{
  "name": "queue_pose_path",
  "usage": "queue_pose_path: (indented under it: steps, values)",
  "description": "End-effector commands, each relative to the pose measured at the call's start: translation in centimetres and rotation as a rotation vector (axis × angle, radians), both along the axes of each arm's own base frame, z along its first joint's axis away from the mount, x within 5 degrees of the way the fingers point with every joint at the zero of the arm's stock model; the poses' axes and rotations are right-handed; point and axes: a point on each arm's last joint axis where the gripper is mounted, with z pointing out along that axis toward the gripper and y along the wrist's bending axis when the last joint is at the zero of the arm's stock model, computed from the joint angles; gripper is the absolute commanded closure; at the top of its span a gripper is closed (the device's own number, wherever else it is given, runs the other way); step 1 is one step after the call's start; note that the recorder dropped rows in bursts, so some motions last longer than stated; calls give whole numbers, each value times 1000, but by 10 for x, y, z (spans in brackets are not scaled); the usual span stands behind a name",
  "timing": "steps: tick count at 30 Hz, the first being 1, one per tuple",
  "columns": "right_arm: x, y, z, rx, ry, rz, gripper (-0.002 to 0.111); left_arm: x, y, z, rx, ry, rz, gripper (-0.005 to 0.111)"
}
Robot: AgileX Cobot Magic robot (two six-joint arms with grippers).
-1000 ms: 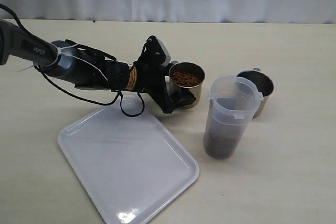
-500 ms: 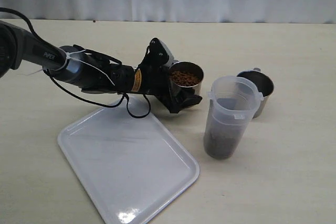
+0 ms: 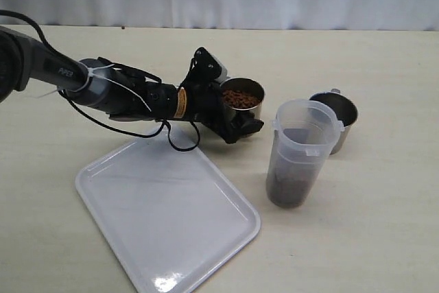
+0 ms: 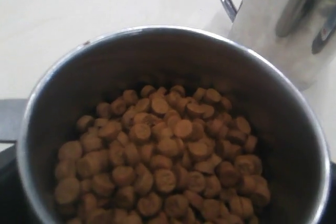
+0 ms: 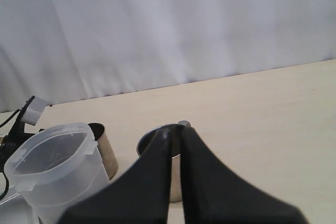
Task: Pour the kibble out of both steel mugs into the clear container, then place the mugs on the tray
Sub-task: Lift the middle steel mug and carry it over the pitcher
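The left gripper (image 3: 236, 111) is reaching in low over the worktop (image 3: 384, 231) from the left. Its fingers (image 3: 244, 127) are standing spread wide, one on either side of the mug of kibble. Whether they are pressing on its wall I cannot tell. This mug is sitting upright near the middle of the worktop, just beyond the far corner of the tray (image 3: 164, 224), and kibble (image 3: 240, 99) is filling it only part way. In the left wrist view the mug's inner wall (image 4: 173, 61) is ringing the brown kibble (image 4: 163, 161), and dark bits of finger are showing at the picture's edges.

The container (image 3: 305, 135) is standing upright to the right of the mug of kibble, apart from it. A dark layer of kibble (image 3: 287, 186) is lying in its bottom. The other mug (image 3: 341, 116) is standing upright just behind the container, on its right, partly hidden by it; its inside is looking dark.

The right gripper (image 5: 176, 132) is not showing in the exterior view. In its own wrist view its fingers (image 5: 157, 169) are pressing together with nothing between them, above the worktop, with the other mug (image 5: 149, 142) beyond them and the container (image 5: 52, 166) off to one side.

The tray is lying flat on the near left part of the worktop.
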Motion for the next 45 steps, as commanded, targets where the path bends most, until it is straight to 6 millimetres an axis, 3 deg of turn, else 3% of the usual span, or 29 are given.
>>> queue_pose_path:
  steps: [1,2,5,6,7,8,9,13,17,20,25,32,37,42,45]
  values:
    - [0,0,-2,1,12,5,103,2,3,-7,47,13,37,38]
    - [0,0,-2,1,12,5,103,2,3,-7,44,13,35,40]
    - [0,0,-2,1,12,5,103,2,3,-7,52,14,39,76]
    - [0,0,-2,1,12,5,103,3,4,-7,55,14,43,94]
    - [0,0,-2,1,12,5,103,4,6,-5,56,0,42,105]
    - [0,0,-2,1,12,5,103,7,8,4,54,-33,40,107]
    - [0,0,-2,1,12,5,103,9,11,10,54,-46,42,107]
    - [0,0,-2,1,12,5,103,9,18,68,148,-132,-4,107]
    - [0,0,-2,1,12,5,103,4,32,117,402,-255,294,107]
    - [0,0,-2,1,12,5,103,-20,30,152,609,-453,517,107]
    - [0,0,-2,1,12,5,103,-47,5,161,790,-602,496,107]
    - [0,0,-2,1,12,5,103,-76,-25,163,823,-676,424,107]
    - [0,0,-2,1,12,5,103,-108,-51,167,886,-776,360,107]
    - [0,0,-2,1,12,5,103,-132,-63,176,890,-821,337,107]
    - [0,0,-2,1,12,5,103,-146,-59,187,862,-836,315,107]
